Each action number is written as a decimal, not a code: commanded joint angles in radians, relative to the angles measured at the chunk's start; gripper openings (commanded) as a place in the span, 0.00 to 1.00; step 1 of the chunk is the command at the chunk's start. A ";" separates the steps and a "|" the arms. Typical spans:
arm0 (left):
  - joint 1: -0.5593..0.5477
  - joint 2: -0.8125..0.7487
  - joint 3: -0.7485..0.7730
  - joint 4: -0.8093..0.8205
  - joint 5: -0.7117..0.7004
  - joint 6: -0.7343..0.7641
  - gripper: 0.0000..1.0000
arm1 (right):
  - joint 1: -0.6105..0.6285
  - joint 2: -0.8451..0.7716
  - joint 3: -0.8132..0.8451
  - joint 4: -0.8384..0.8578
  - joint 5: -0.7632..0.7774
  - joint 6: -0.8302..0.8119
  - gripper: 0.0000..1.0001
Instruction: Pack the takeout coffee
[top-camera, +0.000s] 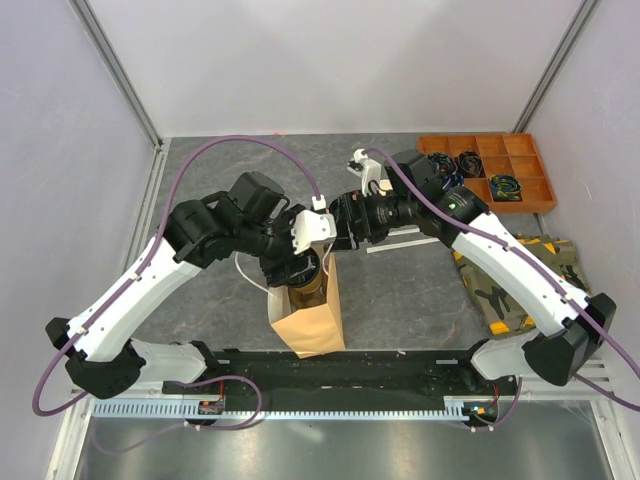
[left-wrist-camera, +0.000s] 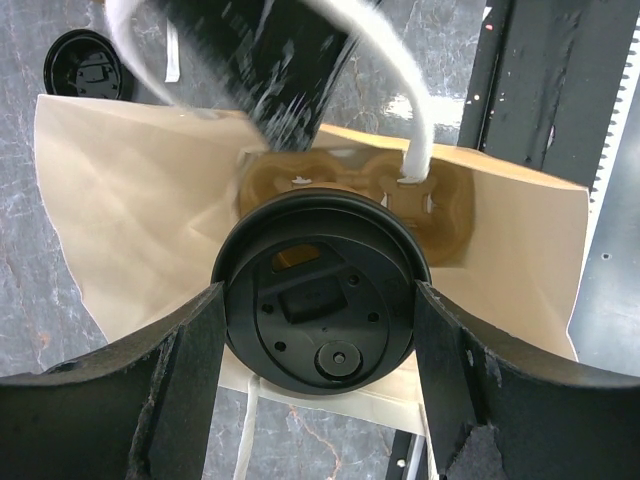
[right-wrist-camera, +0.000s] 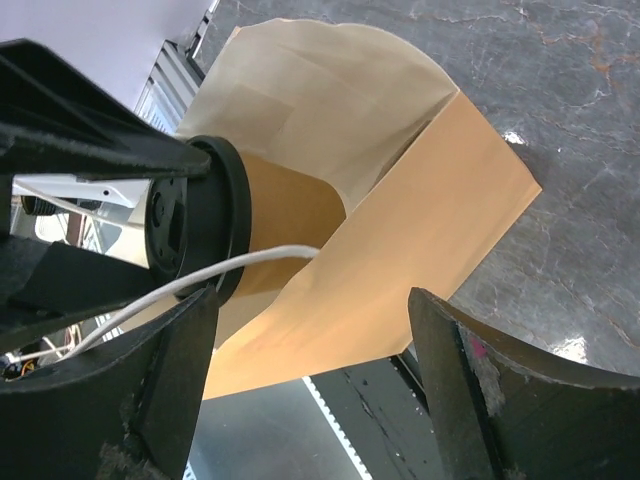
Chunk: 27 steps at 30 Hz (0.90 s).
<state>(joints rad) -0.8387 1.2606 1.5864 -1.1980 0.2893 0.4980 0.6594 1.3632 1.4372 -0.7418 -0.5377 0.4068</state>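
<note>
The kraft-paper cup (right-wrist-camera: 290, 215), capped with its black lid (left-wrist-camera: 322, 312), sits in the open mouth of the paper bag (top-camera: 315, 320). Its tan body is already below the bag's rim and the lid is still above it. The left gripper (left-wrist-camera: 320, 300) holds the cup from above, one finger pressed against each side of the lid.

Directly beneath the cup, at the bottom of the bag, lies the brown moulded-pulp carrier (left-wrist-camera: 445, 215). One white handle (left-wrist-camera: 420, 110) arches up from the bag's far rim, above the carrier and beyond the cup.

The right gripper (right-wrist-camera: 310, 300) is level with the bag's top edge on the side away from the arm bases. Its jaws are spread wide, and the bag's side wall lies between them without being pinched. A white handle cord crosses just in front of one of its fingers.

A second black lid (left-wrist-camera: 85, 65) lies flat on the grey stone-patterned table (top-camera: 220, 170), just outside the bag's far corner.

Well to the right of the bag is a folded camouflage cloth (top-camera: 510, 280). Beyond it, at the table's far right corner, stands an orange compartment tray (top-camera: 432, 145) with coiled cables in several of its cells.
</note>
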 joint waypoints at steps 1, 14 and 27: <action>-0.007 -0.001 0.015 0.031 -0.007 -0.033 0.34 | 0.012 0.040 0.052 0.009 -0.036 -0.002 0.85; -0.005 -0.032 -0.034 0.043 -0.032 -0.056 0.33 | 0.020 0.033 0.092 -0.050 0.071 -0.065 0.13; -0.005 -0.199 -0.169 0.190 -0.003 -0.075 0.32 | 0.054 -0.153 -0.057 0.183 0.122 -0.295 0.00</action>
<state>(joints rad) -0.8394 1.1156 1.4502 -1.0615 0.2699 0.4377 0.6933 1.2400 1.3865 -0.6758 -0.4629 0.2131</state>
